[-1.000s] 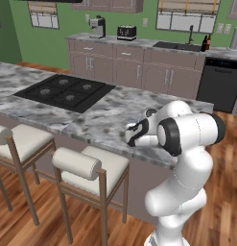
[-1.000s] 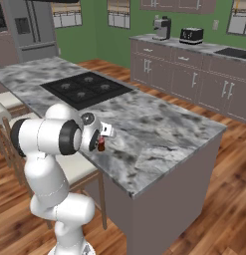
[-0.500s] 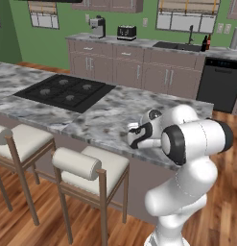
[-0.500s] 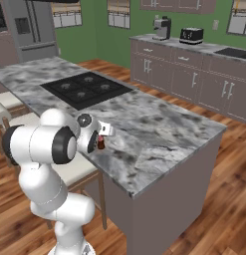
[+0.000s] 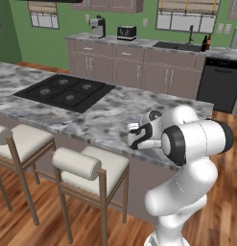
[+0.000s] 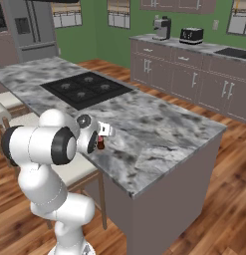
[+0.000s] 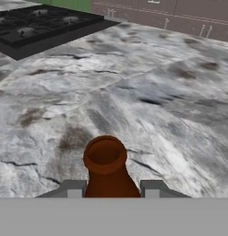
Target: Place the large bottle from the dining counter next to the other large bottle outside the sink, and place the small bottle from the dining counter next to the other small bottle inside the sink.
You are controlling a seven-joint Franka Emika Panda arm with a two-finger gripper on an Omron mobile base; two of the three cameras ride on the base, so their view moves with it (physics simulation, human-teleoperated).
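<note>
In the left base view, the cooktop (image 5: 62, 91) lies well to the left of the gripper (image 5: 134, 139) on the grey marble dining counter (image 5: 105, 115), with two cushioned stools (image 5: 84, 166) below the counter's near edge, left of and under the hand. The hand itself hangs at that near edge, its dark fingers turned away, so what they hold is hidden here. Far behind and to the right, two dark bottles (image 5: 206, 43) stand beside the sink (image 5: 180, 46) on the back counter; their sizes cannot be told.

The right base view shows the other side: the gripper (image 6: 100, 142) is closed around a small reddish-brown bottle (image 6: 100, 144), which hangs just at the counter's (image 6: 159, 134) near edge. The cooktop (image 6: 87, 88) sits beyond the hand, and a coffee machine (image 6: 161, 27) and toaster (image 6: 191, 35) stand far off on the back counter.

The hand view gives the closest look: the bottle's (image 7: 106, 168) open brown neck rises between the two fingertips (image 7: 71, 188), gripped narrowly on both sides, above the marble, with the cooktop (image 7: 41, 25) ahead to the upper left.
</note>
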